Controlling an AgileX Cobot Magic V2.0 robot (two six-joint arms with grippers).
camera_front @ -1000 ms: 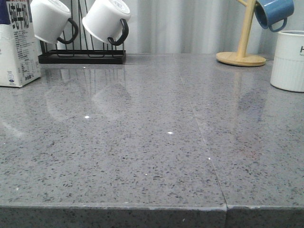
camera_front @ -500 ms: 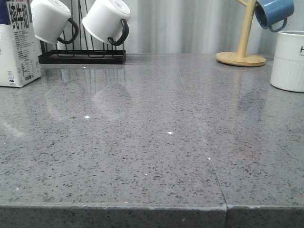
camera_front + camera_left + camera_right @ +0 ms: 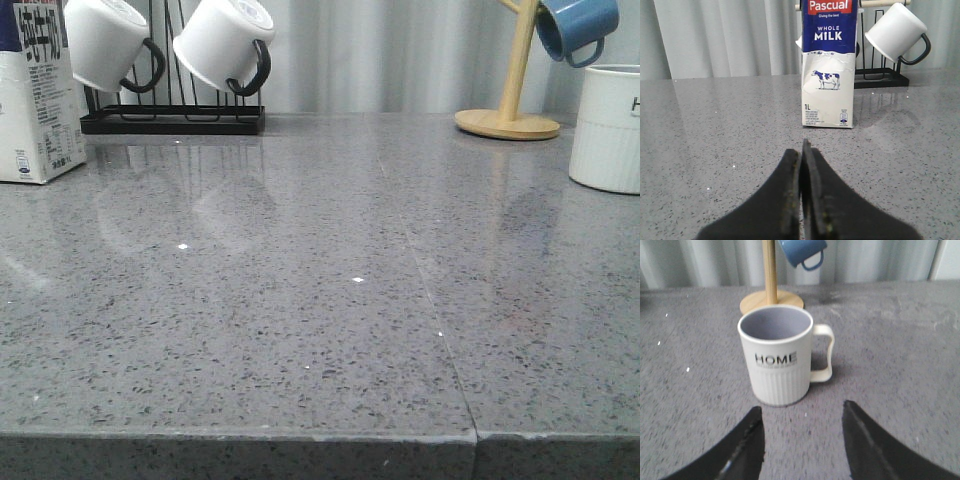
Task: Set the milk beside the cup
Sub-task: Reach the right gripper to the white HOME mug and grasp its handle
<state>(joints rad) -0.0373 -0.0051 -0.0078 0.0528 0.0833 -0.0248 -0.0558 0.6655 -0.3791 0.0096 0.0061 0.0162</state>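
The milk [image 3: 35,95], a tall white carton with a dark blue top, stands upright at the far left of the grey table. In the left wrist view the milk [image 3: 829,75] shows its cow picture and "WHOLE MILK". My left gripper [image 3: 801,150] is shut and empty, a short way in front of the carton. The cup [image 3: 607,128], a white ribbed mug, stands at the far right edge. In the right wrist view the cup [image 3: 776,357] reads "HOME" and stands just ahead of my right gripper [image 3: 802,412], which is open and empty. Neither gripper shows in the front view.
A black rack [image 3: 172,118] holding two white black-handled mugs [image 3: 225,45] stands at the back left, just behind the milk. A wooden mug tree [image 3: 508,122] with a blue mug [image 3: 574,27] stands at the back right, behind the cup.
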